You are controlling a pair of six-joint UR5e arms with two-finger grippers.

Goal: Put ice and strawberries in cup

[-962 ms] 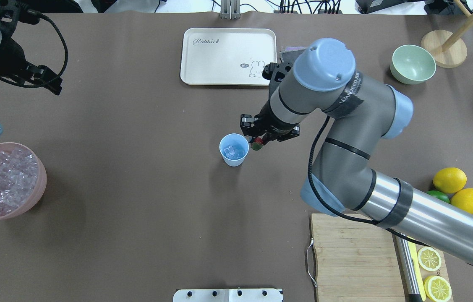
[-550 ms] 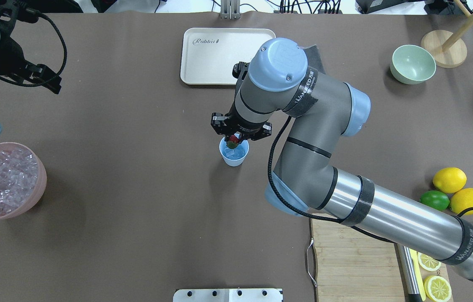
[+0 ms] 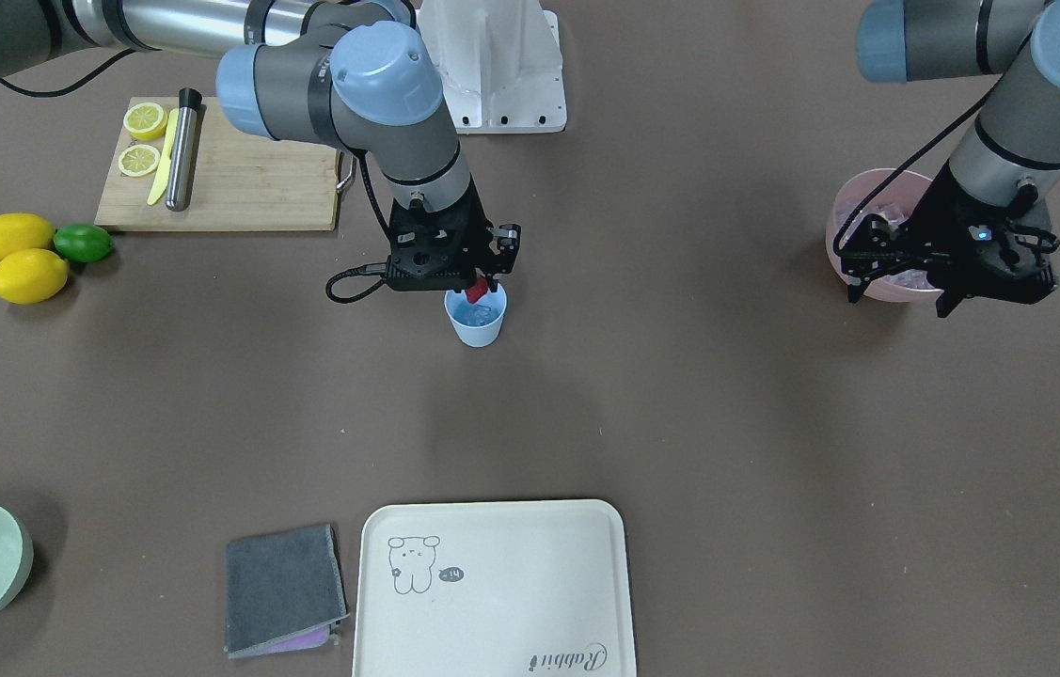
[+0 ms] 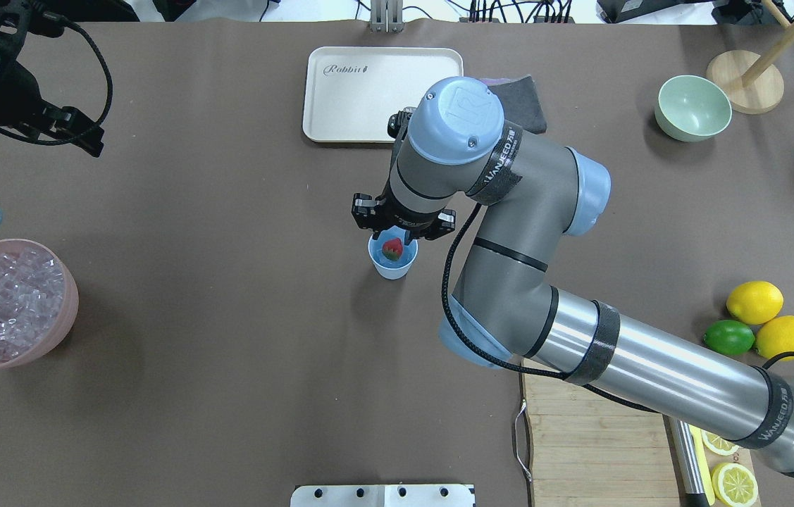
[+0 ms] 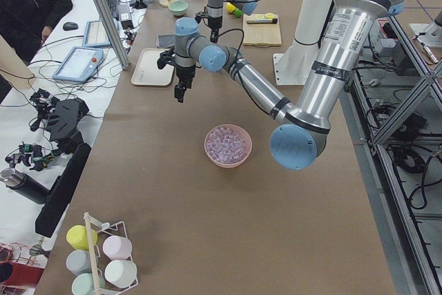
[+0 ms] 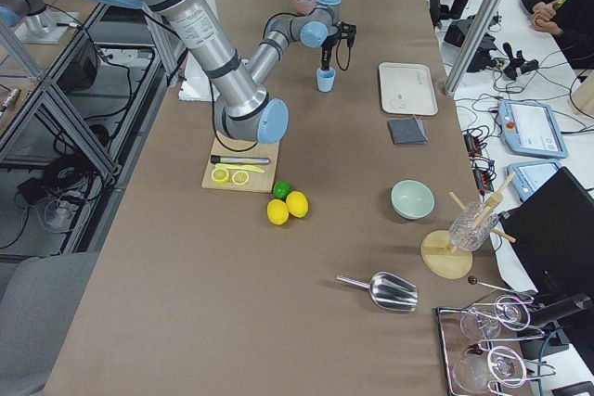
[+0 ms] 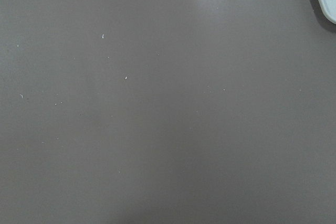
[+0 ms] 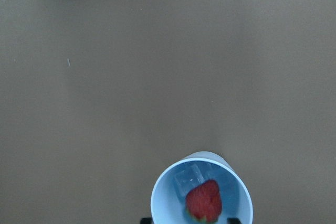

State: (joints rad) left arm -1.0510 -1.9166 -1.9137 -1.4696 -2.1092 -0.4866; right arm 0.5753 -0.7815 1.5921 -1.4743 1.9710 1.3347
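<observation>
Strawberry point(image 4: 392, 248) atop ice point(image 8: 188, 179) in cup point(image 4: 391, 272); "Rabbit" tray point(image 4: 368, 105) nearby.

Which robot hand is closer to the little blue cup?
The right. Right gripper hangs directly over the cup; left gripper hovers far off, toward the table's left end.

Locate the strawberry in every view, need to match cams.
Front-facing: strawberry at centre, at the mouth of the light blue cup.
Overhead: strawberry at centre, inside the cup.
Exterior left: not discernible.
Exterior right: too small to tell.
Left wrist: not in it.
Right wrist: strawberry bottom centre, on ice in the cup.
Shared landmark: the cup.
</observation>
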